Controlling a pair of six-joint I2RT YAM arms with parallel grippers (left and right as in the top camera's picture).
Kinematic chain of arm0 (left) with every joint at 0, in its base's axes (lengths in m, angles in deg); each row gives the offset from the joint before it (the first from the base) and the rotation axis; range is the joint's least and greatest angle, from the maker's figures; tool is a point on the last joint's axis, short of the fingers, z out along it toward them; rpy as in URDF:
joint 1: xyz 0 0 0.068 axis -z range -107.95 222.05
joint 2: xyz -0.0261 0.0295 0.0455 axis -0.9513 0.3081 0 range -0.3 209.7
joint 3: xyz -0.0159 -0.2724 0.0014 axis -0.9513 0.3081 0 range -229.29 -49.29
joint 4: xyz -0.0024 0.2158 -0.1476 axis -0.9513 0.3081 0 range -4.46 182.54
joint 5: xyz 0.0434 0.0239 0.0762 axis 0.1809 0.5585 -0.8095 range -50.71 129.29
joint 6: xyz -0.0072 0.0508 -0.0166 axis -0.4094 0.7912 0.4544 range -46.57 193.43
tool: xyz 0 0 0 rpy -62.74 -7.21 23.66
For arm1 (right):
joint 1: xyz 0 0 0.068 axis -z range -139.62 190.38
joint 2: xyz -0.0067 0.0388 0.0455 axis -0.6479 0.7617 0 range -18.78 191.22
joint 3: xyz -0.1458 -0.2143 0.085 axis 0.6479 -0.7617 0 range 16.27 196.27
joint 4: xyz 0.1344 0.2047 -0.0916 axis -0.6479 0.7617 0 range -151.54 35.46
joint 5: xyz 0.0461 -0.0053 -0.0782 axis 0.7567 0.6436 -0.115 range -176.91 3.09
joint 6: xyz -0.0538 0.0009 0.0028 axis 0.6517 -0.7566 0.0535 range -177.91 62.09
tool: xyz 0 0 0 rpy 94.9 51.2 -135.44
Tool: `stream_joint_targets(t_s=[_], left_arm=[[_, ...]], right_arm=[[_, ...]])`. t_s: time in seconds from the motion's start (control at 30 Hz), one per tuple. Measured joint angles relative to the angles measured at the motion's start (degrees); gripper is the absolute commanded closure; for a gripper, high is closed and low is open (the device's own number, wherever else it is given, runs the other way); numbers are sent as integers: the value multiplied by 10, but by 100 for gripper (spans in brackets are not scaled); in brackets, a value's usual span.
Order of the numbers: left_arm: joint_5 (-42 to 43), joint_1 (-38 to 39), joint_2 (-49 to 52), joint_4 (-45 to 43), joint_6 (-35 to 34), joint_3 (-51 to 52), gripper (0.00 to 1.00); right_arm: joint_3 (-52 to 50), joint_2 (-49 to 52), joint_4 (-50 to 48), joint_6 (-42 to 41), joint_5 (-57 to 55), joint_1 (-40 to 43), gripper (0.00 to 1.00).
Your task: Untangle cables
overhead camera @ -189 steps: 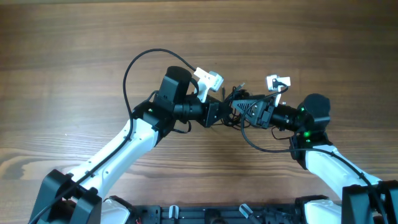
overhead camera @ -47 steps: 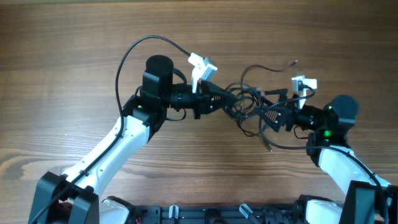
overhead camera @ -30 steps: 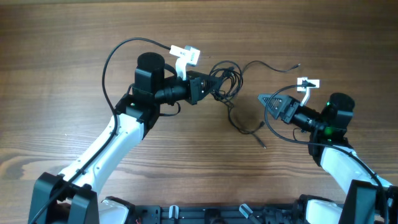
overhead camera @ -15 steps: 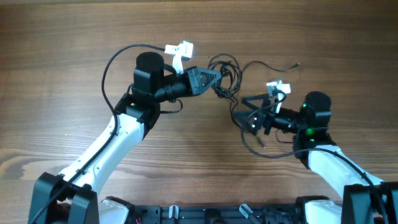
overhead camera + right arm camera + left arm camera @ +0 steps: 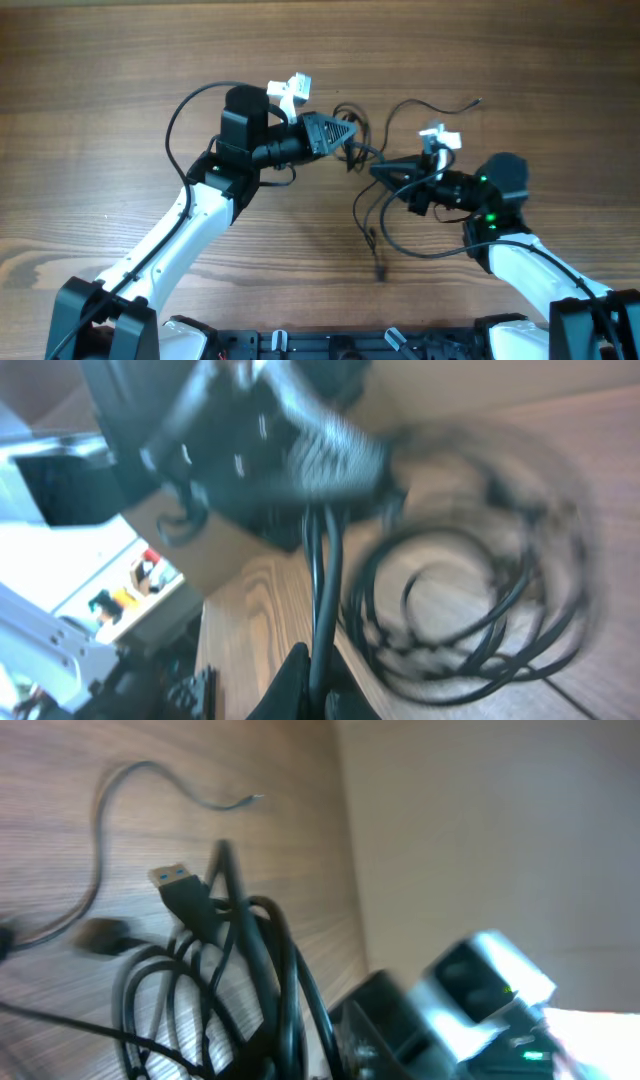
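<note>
Centre of frame, above the tabletop (image 5: pixel 100 80): left gripper (image 5: pixel 347 134), jaws opening at the cables (image 5: pixel 358 150). Right gripper (image 5: pixel 380 171), newly returned, jaws apparently pinching one strand. Loose end (image 5: pixel 371 237) now trails lower; the tangle is judged to be loosening.

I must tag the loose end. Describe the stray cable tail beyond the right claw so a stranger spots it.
On the wooden table, find the cable tangle with one strand held by the right claw. One thin tail arcs out past the right claw, the only end lying on the far side.
</note>
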Motion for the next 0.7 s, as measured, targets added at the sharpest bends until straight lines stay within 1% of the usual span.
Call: stream_joint_targets(t_s=[0.03,0.07,0.1,0.17,0.23,0.33,0.37,0.43,0.47,0.53,0.6,0.63,0.67,0.7], left_arm=[[-5,0,0,25,8,0,47],[-9,0,0,41,16,0,33],[-25,1,0,72,26,0,24],[-49,1,0,100,37,0,20],[-79,1,0,111,40,0,17],[-100,1,0,113,41,0,15],[-104,1,0,112,41,0,15],[-109,6,0,112,44,0,16],[-110,14,0,111,53,0,22],[-113,45,0,98,99,0,34],[-113,75,0,71,123,0,34],[-113,93,0,46,137,0,37],[-118,105,0,34,144,0,38],[-129,112,0,32,148,0,42]], right_arm=[[0,0,-11,-18,6,16,96],[0,0,-14,-43,10,39,96],[0,0,-14,-60,11,57,96],[0,0,-11,-84,12,85,96],[0,0,16,-121,7,114,96],[2,0,126,-136,-38,129,96],[1,0,162,-139,-57,129,96],[0,0,181,-140,-76,129,96],[0,0,181,-140,-82,129,96],[0,0,182,-140,-87,129,96],[0,0,182,-140,-89,129,96],[0,0,183,-140,-89,129,95],[0,0,183,-140,-89,129,96],[0,0,183,-140,-89,129,96]])
